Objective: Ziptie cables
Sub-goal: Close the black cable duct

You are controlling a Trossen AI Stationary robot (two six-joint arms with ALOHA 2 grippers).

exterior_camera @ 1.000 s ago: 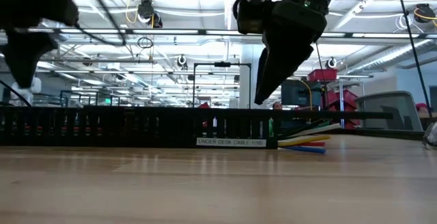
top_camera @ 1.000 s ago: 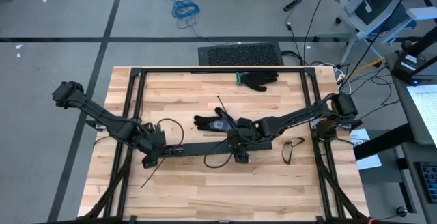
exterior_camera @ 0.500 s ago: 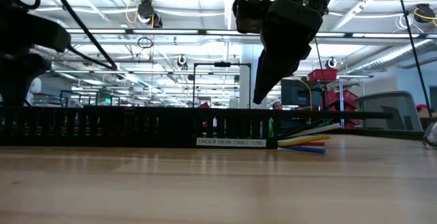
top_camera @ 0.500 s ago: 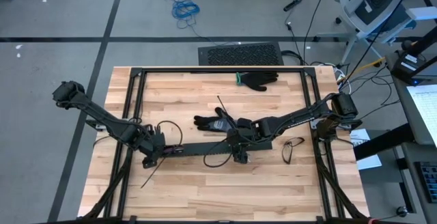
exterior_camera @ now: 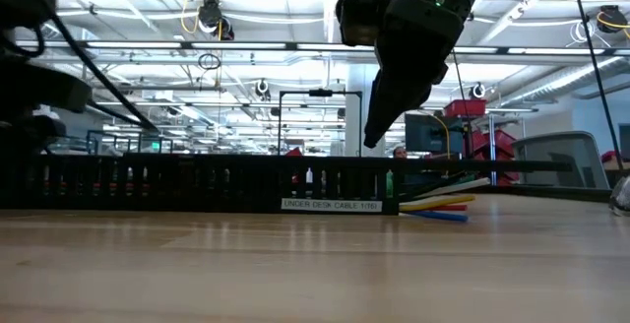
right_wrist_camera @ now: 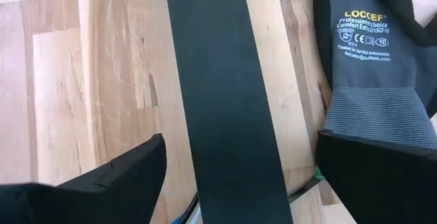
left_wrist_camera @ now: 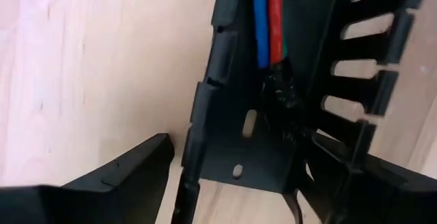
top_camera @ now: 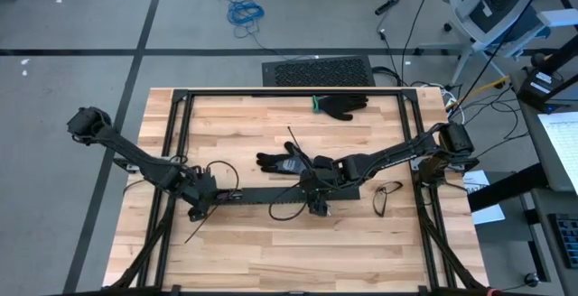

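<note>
Since the earlier frame the left arm is coming down onto its end of the channel; the right arm is holding position. The desk is carrying a long black slotted channel lying crosswise. The left end effector, fingers apart, is straddling the channel's left end; the right end effector, fingers apart and empty, is hovering over the lidded stretch beside a glove. The cables are running lengthwise inside the channel, directly ahead of the left end effector, which is nearer.

You are looking at an industrial lab: ceiling trusses, grey floor, office chair beyond the bench's far right corner
</note>
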